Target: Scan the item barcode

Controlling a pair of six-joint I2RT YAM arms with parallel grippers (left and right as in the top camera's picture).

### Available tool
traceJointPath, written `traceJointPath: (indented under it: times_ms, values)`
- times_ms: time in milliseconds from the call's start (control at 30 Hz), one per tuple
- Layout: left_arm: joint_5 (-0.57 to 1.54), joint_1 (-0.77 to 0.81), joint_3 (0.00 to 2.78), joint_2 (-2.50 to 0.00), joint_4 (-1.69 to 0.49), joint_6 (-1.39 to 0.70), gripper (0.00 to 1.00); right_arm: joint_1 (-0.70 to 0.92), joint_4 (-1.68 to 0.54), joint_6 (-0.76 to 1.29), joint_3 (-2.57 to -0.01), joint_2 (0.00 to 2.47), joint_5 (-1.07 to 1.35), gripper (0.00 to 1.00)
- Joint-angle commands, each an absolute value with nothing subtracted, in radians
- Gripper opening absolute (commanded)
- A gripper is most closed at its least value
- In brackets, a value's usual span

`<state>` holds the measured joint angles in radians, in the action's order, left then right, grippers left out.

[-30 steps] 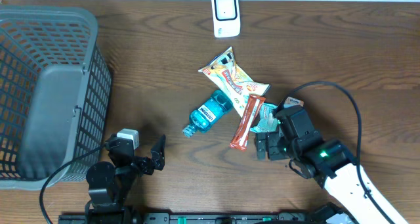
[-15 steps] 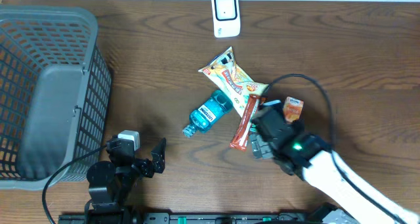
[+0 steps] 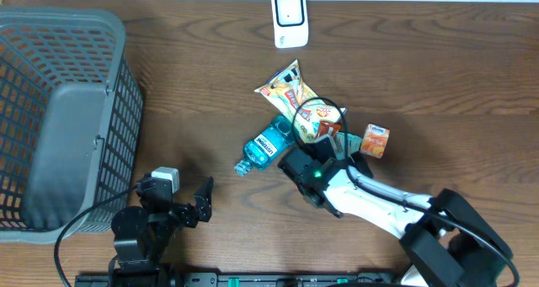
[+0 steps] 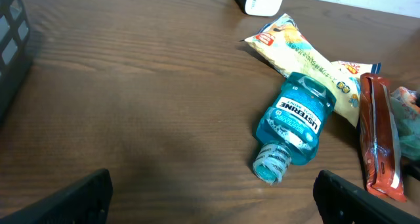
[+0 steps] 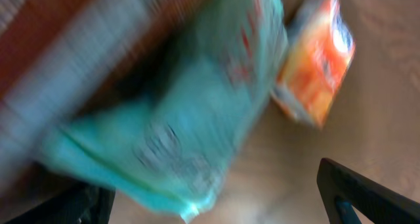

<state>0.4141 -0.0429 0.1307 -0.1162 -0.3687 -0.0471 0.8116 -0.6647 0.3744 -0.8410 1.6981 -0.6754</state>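
Wood table [image 3: 438, 77] beneath us; our right gripper [image 5: 216, 201] spread wide, teal packet [image 5: 170, 119] btwn its fingers, prob. for pickup; left gripper [image 4: 213, 198] spread too, idle.

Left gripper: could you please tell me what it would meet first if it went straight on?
Probably the mouthwash bottle, cap end first, though it lies slightly right of centre ahead of the left gripper; depth is unclear.
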Motion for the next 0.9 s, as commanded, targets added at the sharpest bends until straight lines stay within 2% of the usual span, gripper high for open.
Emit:
traceJointPath:
  times_ms: [0,167,300,667,733,867]
  values:
    - [0.419,-0.043,0.118,-0.115,-0.400,-0.034,0.98,0.820,-0.626,0.384,-0.857,1.739,-0.736,0.95]
    - [0.419,-0.043,0.118,-0.115,-0.400,-0.034,0.98,0.818,-0.572,0.366,-0.857,1.753,-0.757,0.94]
    - [0.419,-0.043,0.118,-0.115,-0.400,-0.034,0.98,0.808,-0.544,0.365,-0.856,1.753,-0.748,0.83]
    - [0.419,-0.043,0.118,-0.115,-0.400,-0.034,0.98,0.736,-0.512,0.363,-0.855,1.876,-0.700,0.67]
    - [0.419,-0.043,0.118,-0.115,-0.400,-0.034,0.98,0.735,-0.515,0.317,-0.856,1.908,-0.700,0.53]
    - [0.419,-0.043,0.118,-0.115,-0.400,-0.034,0.98,0.734,-0.551,0.298,-0.872,1.909,-0.649,0.14]
